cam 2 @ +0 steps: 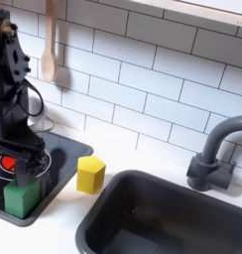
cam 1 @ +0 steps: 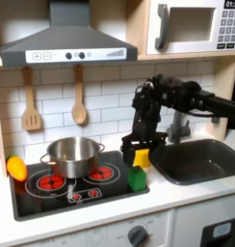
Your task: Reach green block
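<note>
On the desk's stovetop (cam 1: 52,193), steel pot (cam 1: 71,154) near its middle, end effector (cam 2: 24,171) just above the green block (cam 2: 21,197) at the stovetop's sink-side front corner, finger spread unclear, yellow block (cam 2: 90,173) just beside.

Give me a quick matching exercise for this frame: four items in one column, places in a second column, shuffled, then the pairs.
Items:
1. green block
2. yellow block
3. steel pot
4. gripper

Places:
A. on the stovetop burner
B. on the counter between stove and sink
C. directly above the green block
D. at the stovetop's corner nearest the sink

Pairs: 1-D, 2-B, 3-A, 4-C
</note>
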`<move>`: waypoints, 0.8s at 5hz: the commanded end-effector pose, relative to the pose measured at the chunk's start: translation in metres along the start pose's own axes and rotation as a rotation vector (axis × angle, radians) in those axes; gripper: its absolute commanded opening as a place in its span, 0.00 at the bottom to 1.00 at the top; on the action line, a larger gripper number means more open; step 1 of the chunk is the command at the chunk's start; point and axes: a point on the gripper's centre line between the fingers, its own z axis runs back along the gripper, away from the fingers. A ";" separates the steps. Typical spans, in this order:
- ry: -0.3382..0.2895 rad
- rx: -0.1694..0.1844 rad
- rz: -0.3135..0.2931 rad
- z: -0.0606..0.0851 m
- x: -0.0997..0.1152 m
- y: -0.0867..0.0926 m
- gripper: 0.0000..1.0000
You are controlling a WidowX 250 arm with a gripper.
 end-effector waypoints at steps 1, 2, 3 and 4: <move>0.017 0.000 0.002 -0.010 0.004 -0.001 1.00; 0.029 -0.001 0.013 -0.014 0.005 -0.001 1.00; 0.038 0.001 0.029 -0.019 0.005 0.001 1.00; 0.040 -0.001 0.025 -0.023 0.008 0.001 1.00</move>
